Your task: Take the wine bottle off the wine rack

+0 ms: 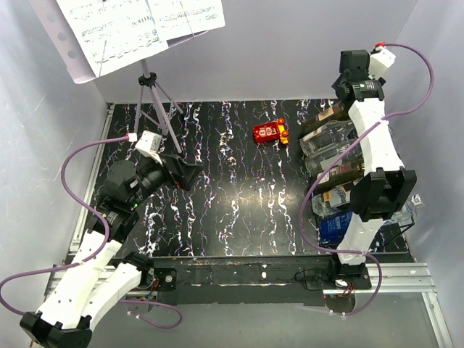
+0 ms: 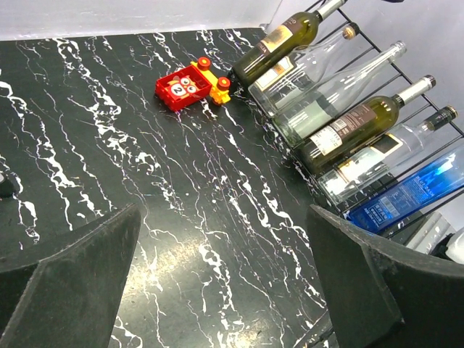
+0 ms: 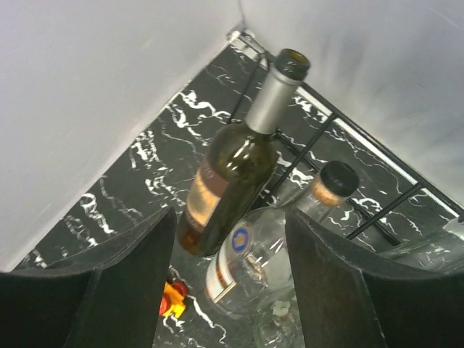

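Observation:
The black wire wine rack (image 3: 384,212) stands along the table's right side and holds several bottles lying side by side. The farthest is a dark green wine bottle (image 3: 235,170) with a grey capsule. It also shows in the left wrist view (image 2: 279,40) and the top view (image 1: 326,116). Beside it lies a clear bottle (image 3: 290,239) with a cork stopper. My right gripper (image 3: 230,217) is open above these two bottles at the rack's far end, touching neither; the top view (image 1: 354,76) shows it there too. My left gripper (image 2: 223,217) is open and empty over the table's left part (image 1: 190,172).
A red and yellow toy (image 1: 270,132) lies on the black marble table (image 1: 239,196) left of the rack's far end. A music stand on a tripod (image 1: 156,94) stands at the back left. A blue bottle (image 2: 406,192) lies nearest on the rack. Grey walls enclose the table.

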`<move>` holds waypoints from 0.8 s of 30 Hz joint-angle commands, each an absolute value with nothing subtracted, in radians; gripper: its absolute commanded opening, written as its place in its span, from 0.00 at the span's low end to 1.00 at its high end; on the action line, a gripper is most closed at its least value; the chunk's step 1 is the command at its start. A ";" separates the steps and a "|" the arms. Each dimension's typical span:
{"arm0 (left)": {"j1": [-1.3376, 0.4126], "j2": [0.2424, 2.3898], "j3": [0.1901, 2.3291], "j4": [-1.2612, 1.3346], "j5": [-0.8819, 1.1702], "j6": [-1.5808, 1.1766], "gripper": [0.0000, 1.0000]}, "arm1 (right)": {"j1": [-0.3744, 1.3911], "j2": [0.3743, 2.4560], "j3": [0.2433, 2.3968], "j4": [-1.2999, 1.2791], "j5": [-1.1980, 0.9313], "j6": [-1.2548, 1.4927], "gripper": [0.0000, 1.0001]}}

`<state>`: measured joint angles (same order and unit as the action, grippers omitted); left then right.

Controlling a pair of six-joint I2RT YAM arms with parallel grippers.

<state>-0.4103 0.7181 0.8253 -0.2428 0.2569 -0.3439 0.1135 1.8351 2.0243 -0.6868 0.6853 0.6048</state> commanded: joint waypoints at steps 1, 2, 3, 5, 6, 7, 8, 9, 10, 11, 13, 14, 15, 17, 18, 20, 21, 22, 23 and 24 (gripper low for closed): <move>-0.419 0.706 0.818 -0.235 0.279 -0.347 0.98 | 0.061 1.864 2.092 -0.732 0.721 0.696 0.68; -0.420 0.709 0.819 -0.235 0.281 -0.347 0.98 | 0.054 1.870 2.089 -0.726 0.722 0.706 0.68; -0.419 0.709 0.821 -0.235 0.284 -0.347 0.98 | 0.040 1.881 2.088 -0.718 0.721 0.716 0.68; -0.419 0.707 0.822 -0.235 0.290 -0.348 0.98 | 0.014 1.905 2.097 -0.724 0.689 0.750 0.67; -0.419 0.706 0.822 -0.235 0.291 -0.350 0.98 | 0.011 1.917 2.103 -0.732 0.680 0.768 0.66; -0.420 0.703 0.822 -0.235 0.293 -0.350 0.98 | -0.024 1.928 2.103 -0.735 0.669 0.788 0.66; -0.419 0.698 0.822 -0.235 0.293 -0.350 0.98 | -0.034 1.936 2.100 -0.733 0.664 0.811 0.66; -0.420 0.696 0.822 -0.235 0.291 -0.351 0.98 | -0.043 1.939 2.092 -0.726 0.658 0.833 0.66; -0.419 0.693 0.821 -0.233 0.291 -0.351 0.98 | -0.051 1.940 2.076 -0.698 0.641 0.839 0.65; -0.419 0.692 0.821 -0.235 0.291 -0.351 0.98 | -0.058 1.942 2.062 -0.669 0.620 0.839 0.62; -0.419 0.693 0.821 -0.235 0.296 -0.353 0.98 | -0.066 1.951 2.049 -0.632 0.603 0.848 0.61; -0.419 0.695 0.821 -0.233 0.296 -0.353 0.98 | -0.072 1.960 2.055 -0.624 0.600 0.853 0.63; -0.419 0.696 0.821 -0.233 0.298 -0.353 0.98 | -0.075 1.968 2.065 -0.620 0.594 0.854 0.63; -0.420 0.698 0.821 -0.233 0.301 -0.354 0.98 | -0.080 1.986 2.080 -0.614 0.583 0.854 0.63; -0.420 0.698 0.822 -0.233 0.301 -0.354 0.98 | -0.081 1.994 2.086 -0.611 0.580 0.856 0.63; -0.420 0.699 0.822 -0.233 0.302 -0.354 0.98 | -0.084 2.016 2.098 -0.620 0.577 0.864 0.63; -0.420 0.701 0.822 -0.232 0.304 -0.356 0.98 | -0.087 2.028 2.106 -0.624 0.572 0.870 0.64; -0.419 0.703 0.821 -0.232 0.304 -0.356 0.98 | -0.089 2.036 2.109 -0.626 0.566 0.873 0.64; -0.420 0.703 0.821 -0.232 0.304 -0.356 0.98 | -0.090 2.042 2.109 -0.620 0.565 0.877 0.64; -0.420 0.706 0.821 -0.232 0.304 -0.357 0.98 | -0.094 2.043 2.108 -0.606 0.565 0.876 0.64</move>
